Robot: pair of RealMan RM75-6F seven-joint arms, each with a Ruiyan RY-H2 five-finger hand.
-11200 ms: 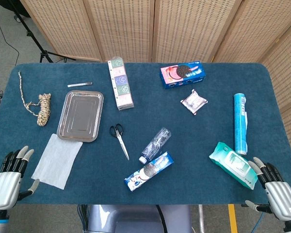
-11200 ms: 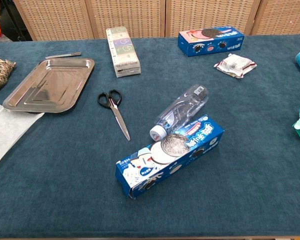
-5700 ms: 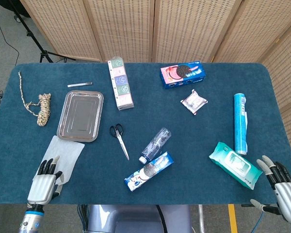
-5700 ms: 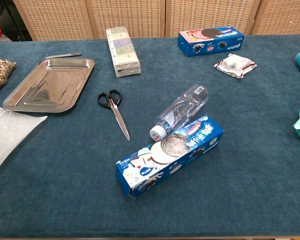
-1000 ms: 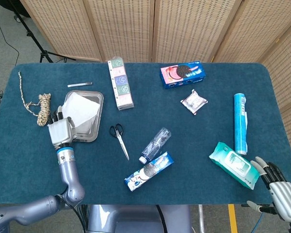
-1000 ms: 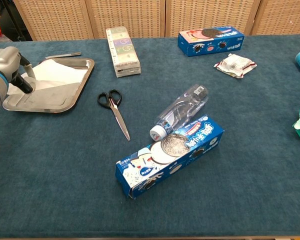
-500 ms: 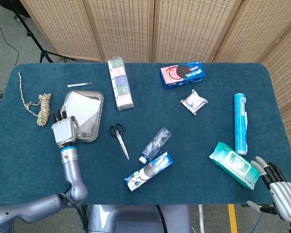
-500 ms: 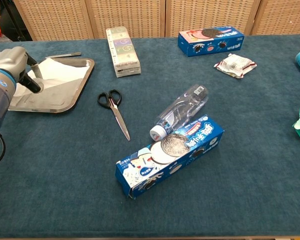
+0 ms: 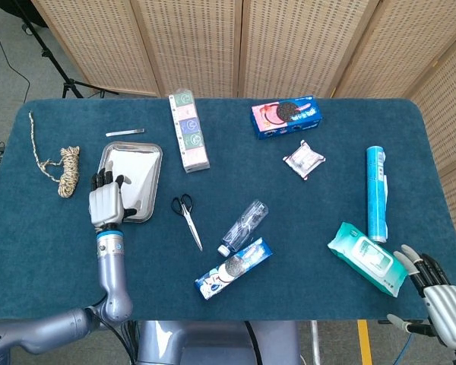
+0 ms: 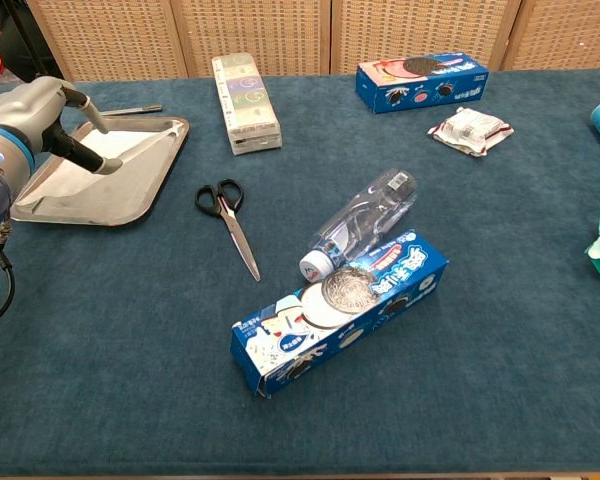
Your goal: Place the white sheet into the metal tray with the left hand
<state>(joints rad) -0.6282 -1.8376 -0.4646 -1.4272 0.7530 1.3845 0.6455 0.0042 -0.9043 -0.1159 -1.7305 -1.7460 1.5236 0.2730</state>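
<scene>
The white sheet point(image 10: 75, 165) lies inside the metal tray point(image 9: 148, 156) — thin, limp, very light; take a free corner. The left hand point(image 9: 106, 202), at the tray's 7 o'clock, has fingers point(image 9: 103, 181) spread, empty.

The left hand point(image 9: 106, 203) hovers over the metal tray point(image 9: 147, 156); the white sheet point(image 10: 65, 165) lies in it, scissors point(image 9: 187, 217) to its right.

The left robot hand point(image 9: 106, 200) is showing a silver-grey back and black fingers point(image 9: 100, 181). A blue ring is sitting at its wrist, and the arm point(image 9: 114, 277) below is wearing smooth grey shells. The right robot hand point(image 9: 443, 303) is also looking silver-grey, with black fingers tipped in light grey.
</scene>
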